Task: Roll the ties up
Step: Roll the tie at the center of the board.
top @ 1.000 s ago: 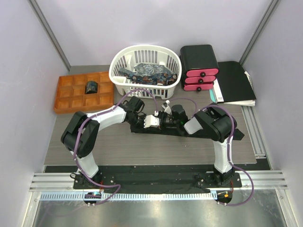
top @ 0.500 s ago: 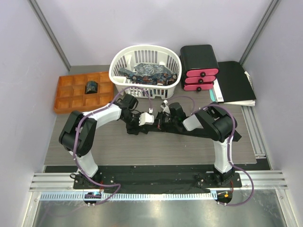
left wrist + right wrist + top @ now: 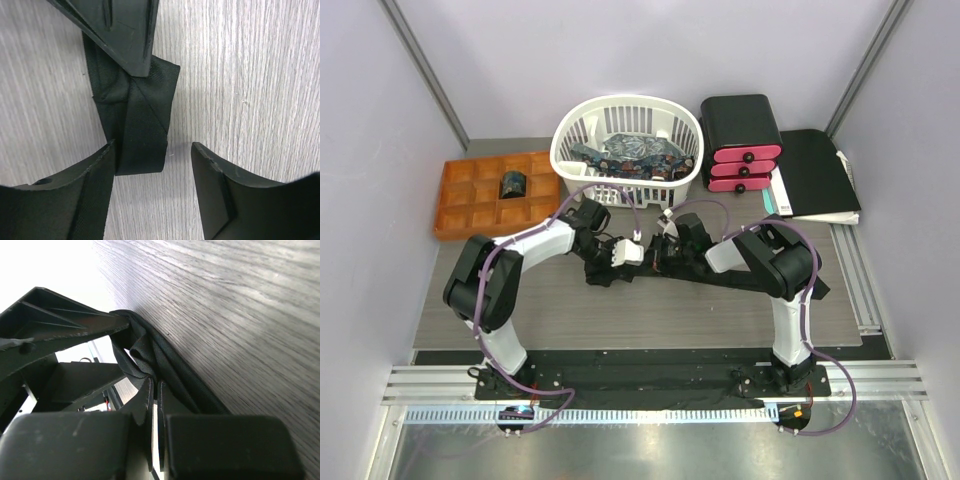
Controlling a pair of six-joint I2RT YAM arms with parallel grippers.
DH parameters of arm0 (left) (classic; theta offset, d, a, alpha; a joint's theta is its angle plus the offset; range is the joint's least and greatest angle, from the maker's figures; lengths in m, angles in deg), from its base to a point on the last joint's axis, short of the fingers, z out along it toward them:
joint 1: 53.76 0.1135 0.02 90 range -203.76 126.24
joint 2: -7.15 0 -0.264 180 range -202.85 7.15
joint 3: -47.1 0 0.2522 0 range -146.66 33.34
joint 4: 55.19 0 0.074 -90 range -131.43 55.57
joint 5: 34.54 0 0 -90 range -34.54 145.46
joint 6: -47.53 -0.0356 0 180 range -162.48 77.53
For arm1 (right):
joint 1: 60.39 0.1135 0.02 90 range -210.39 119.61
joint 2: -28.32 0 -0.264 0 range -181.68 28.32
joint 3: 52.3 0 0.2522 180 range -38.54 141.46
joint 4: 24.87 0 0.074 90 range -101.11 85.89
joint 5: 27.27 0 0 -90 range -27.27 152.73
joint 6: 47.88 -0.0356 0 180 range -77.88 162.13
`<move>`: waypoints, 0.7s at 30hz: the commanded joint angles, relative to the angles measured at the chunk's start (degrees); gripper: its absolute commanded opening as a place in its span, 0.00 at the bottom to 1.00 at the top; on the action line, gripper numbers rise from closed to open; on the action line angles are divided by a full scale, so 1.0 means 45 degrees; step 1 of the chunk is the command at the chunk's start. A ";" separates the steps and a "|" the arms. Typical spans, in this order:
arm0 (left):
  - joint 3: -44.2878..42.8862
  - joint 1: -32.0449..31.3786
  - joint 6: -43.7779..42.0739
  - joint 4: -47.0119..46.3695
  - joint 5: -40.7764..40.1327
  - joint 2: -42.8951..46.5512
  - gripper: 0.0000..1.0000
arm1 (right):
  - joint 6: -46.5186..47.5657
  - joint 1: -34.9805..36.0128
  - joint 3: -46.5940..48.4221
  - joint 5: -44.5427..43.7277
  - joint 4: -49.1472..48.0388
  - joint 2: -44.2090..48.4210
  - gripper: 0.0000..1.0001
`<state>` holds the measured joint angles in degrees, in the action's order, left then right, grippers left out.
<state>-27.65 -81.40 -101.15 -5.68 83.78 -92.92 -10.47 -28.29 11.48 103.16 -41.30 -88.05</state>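
Note:
A plain black tie (image 3: pixel 695 277) lies across the grey table, its left end folded over itself (image 3: pixel 137 120). My right gripper (image 3: pixel 658 252) is shut on a bunch of the tie's fabric near that fold (image 3: pixel 156 387), low on the table; its fingers (image 3: pixel 120 35) show at the top of the left wrist view. My left gripper (image 3: pixel 152 150) is open over the folded end (image 3: pixel 626 252), with the tie's edge against its left finger (image 3: pixel 75 190). A rolled dark tie (image 3: pixel 512 185) sits in the orange tray. Patterned blue ties (image 3: pixel 630 152) lie in the basket.
A white basket (image 3: pixel 560 150) stands at the back centre. An orange compartment tray (image 3: pixel 470 215) is at the back left. A black box with pink drawers (image 3: pixel 740 125) and a flat black folder (image 3: pixel 820 170) are at the back right.
The left gripper has shifted a little to the left.

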 commanded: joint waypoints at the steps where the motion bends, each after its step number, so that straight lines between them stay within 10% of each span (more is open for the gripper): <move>1: -0.0060 0.0087 0.0324 -0.0267 0.0153 0.0928 0.63 | 0.0283 -0.0043 0.0252 -0.0233 0.0382 0.0276 0.01; 13: -0.0704 -0.0518 0.0480 -0.0542 0.0075 -0.0202 0.87 | -0.0303 -0.0004 0.0310 -0.0233 0.0089 0.0373 0.01; 21: -0.1484 -0.0772 0.0482 0.0042 -0.0433 -0.1296 0.72 | -0.0830 0.0074 0.0447 -0.0136 -0.0067 0.0607 0.01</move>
<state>-31.41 -84.77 -98.35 -7.67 82.40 -96.55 -12.48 -28.27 11.72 103.11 -40.97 -88.03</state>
